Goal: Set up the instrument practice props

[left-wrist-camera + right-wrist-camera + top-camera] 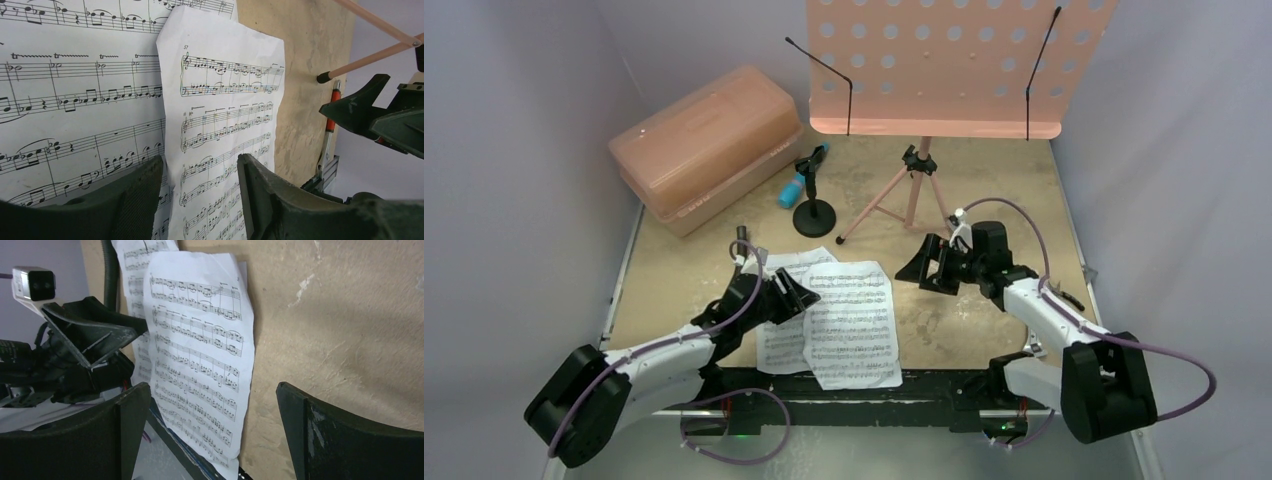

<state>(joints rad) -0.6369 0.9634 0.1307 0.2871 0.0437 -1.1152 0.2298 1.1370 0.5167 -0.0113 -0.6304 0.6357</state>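
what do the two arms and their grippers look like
The left arm and right arm have white links between bulky black joints, each with a looping purple cable. The left gripper and right gripper are black, each with two broad, curved dark fingers, scuffed along the edges.

Top view high, down over the whole table (964, 330) — wrist views low, close, sheet-music pages (225, 115) common to both

The right gripper (212, 390) hangs wide open above the table (340, 330). Two overlapping pages (200, 340) lie flat, reaching its near edge, with the left gripper (90, 335) over them.
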